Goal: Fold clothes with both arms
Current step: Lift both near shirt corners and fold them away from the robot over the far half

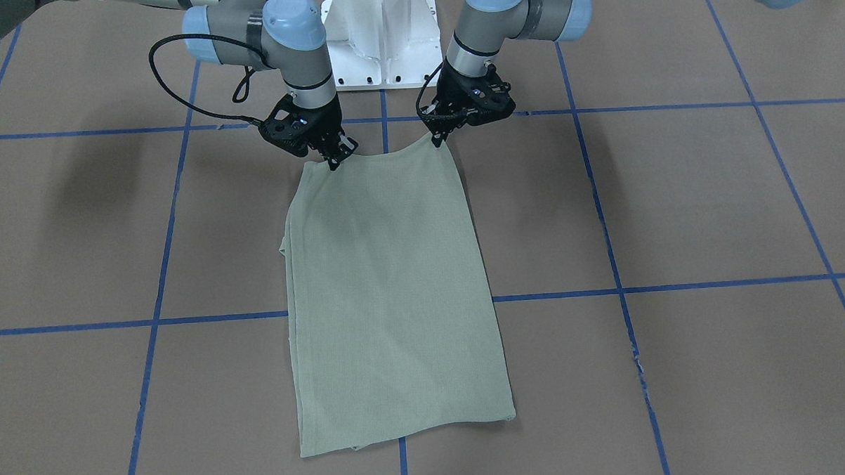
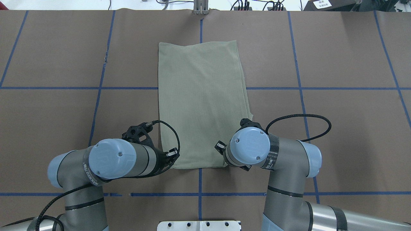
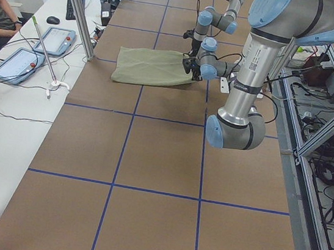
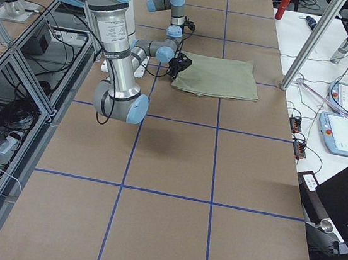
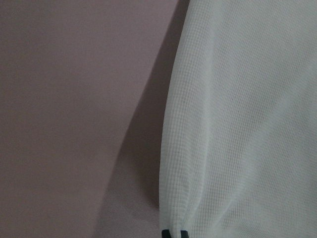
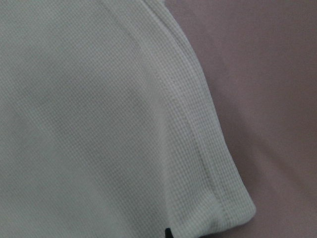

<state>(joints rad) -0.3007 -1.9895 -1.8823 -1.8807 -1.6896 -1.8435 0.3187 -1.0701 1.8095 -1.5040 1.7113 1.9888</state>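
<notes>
Across the middle of the brown surface [image 1: 674,207] the shirt [image 1: 396,287] lies folded into a long rectangle, one short edge toward the robot. At that edge, the left end effector [image 1: 439,140] pinches one corner, fingers narrowed on the fabric, and the right end effector [image 1: 334,160] pinches the other.

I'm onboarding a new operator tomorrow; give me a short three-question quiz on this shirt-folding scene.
1. True or false: the shirt lies spread out with both sleeves showing.
2. Where do the left gripper and right gripper pinch it? A: far corners. B: corners nearest the robot. C: long side edges.
3. Fill in: in the front-facing view, the left gripper is on the view's ___ side.
Key: 1 false, folded into a narrow rectangle; 2 B; 3 right.
</notes>
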